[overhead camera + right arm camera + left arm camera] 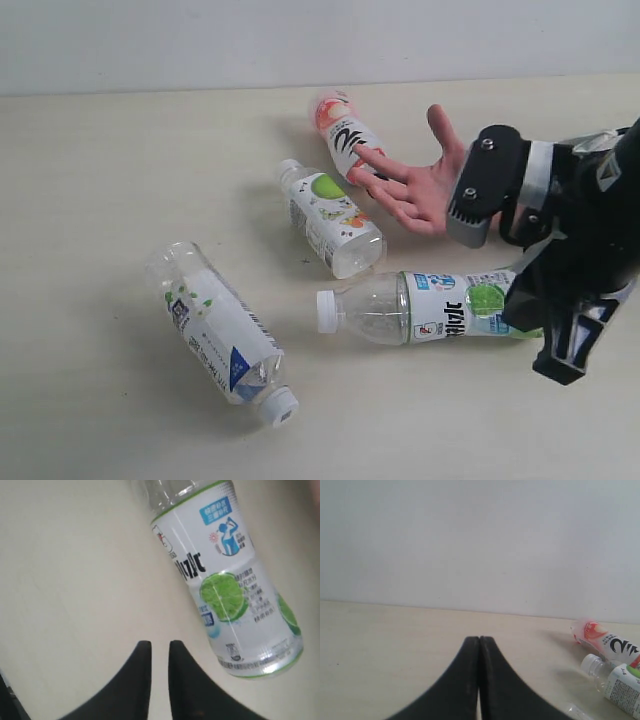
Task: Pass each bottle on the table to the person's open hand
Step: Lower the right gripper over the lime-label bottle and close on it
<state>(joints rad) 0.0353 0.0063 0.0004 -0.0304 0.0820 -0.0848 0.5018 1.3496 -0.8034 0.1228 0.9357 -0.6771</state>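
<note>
The right end effector (160,647) hangs low over the bench (100,180) with its black jaws parted by only a sliver and nothing between them, just beside the base end of a lime-label bottle (440,307) that lies on its side at the near right, white cap (327,311) pointing left. The step in hand looks to be the pickup of this bottle. To do it well the jaws would need to spread far wider, shift sideways over the labelled body and straddle it across its width near the middle, since a round, light-looking bottle is apt to roll or squirt out of an off-centre pinch. The person's open hand (420,190) waits just beyond the bottle on the far side, fingers spread toward a pink-red bottle (340,130) — a short carry, with release best left until the palm bears the weight. The right arm (580,260) reaches in from the right edge, wrist bent down, one link crossing in front of the person's wrist. The left end effector (479,641) is clenched and empty, well away at the left. A second lime-label bottle (330,218) and a white-and-blue bottle (222,340) lie untouched.
</note>
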